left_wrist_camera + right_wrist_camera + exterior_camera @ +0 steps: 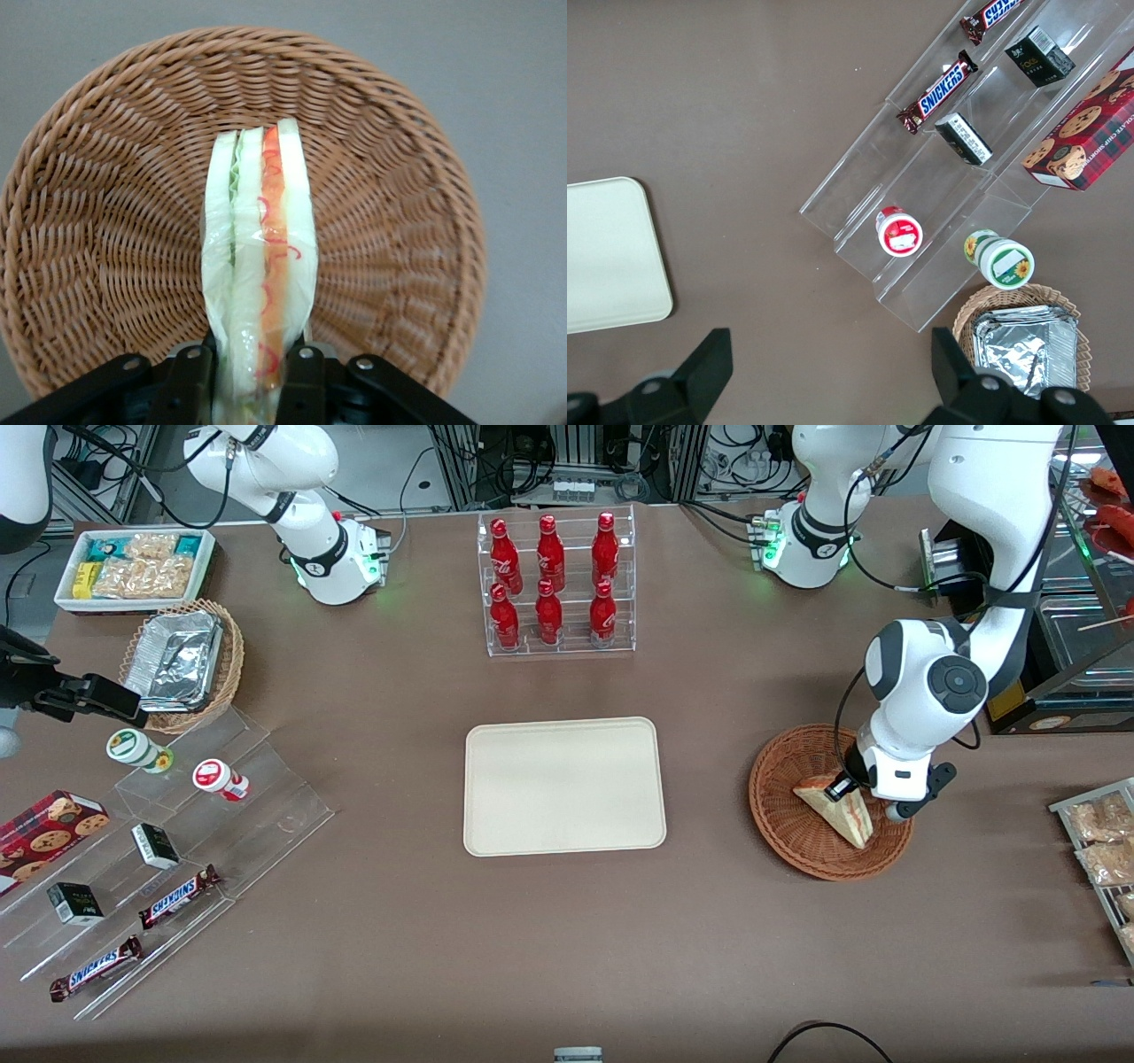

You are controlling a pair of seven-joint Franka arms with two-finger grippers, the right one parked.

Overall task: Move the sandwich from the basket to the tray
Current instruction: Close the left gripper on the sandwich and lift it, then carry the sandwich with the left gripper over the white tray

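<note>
**A:** ok so from the front, where's the arm at?

**B:** The left gripper [840, 786] is down inside the basket [784, 815], that reddish wicker bowl toward the working arm's end of the table. It's at the end of the sandwich [840, 811] that's farther from the front camera. The wedge lies in the basket with its striped cut side facing up. The tray [564, 786] sits mid-table, well apart from the basket, nothing on it. The rack of red bottles [556, 583] stands farther from the camera than the tray.

**A:** and the wrist cam?

**B:** Way clearer there. The gripper [252, 382] has the sandwich [260, 266] pinched between its two black fingers [304, 382], one on each bread face. Green filling on one side, red on the other, clear wrap around it. The basket [97, 230] weave is all around underneath.

**A:** parked arm's cam?

**B:** Just a corner of the tray [607, 252], plus the clear stepped shelf [921, 221] with Snickers bars [939, 90] and little tubs, and the foil containers [1023, 341] in the tan basket.
</note>
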